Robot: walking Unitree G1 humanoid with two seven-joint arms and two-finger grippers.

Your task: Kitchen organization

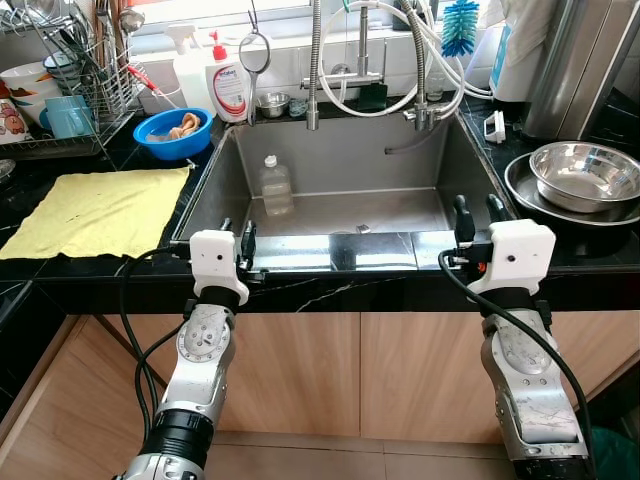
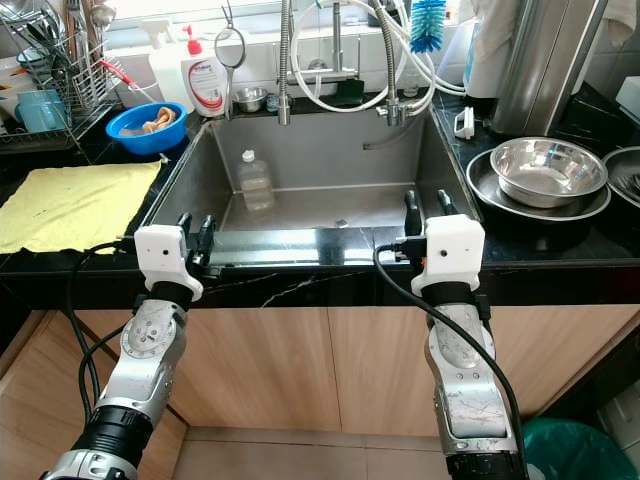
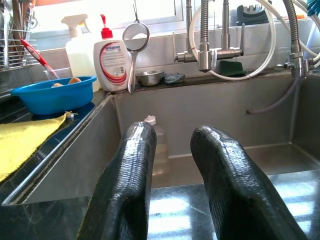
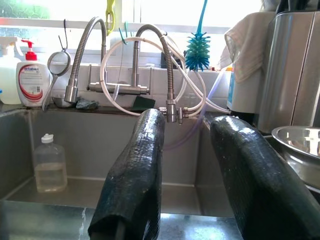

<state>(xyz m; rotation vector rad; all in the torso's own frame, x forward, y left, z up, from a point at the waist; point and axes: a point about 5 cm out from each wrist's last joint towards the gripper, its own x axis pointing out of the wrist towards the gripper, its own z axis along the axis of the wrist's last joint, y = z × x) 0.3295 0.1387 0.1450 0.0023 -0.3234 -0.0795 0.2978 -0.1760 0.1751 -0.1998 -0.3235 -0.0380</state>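
A steel sink lies straight ahead, set into a black counter. A clear plastic bottle with a white cap stands upright on the sink floor at its back left; it is also in the right wrist view. My left gripper rests at the sink's front edge on the left, open, with nothing between its fingers. My right gripper is at the front edge on the right, also open and empty. Both point toward the sink's back wall.
A yellow cloth lies flat on the left counter. Behind it are a blue bowl, a dish rack and a soap bottle. Stacked steel bowls sit on the right counter. Faucets and hoses hang over the sink's back.
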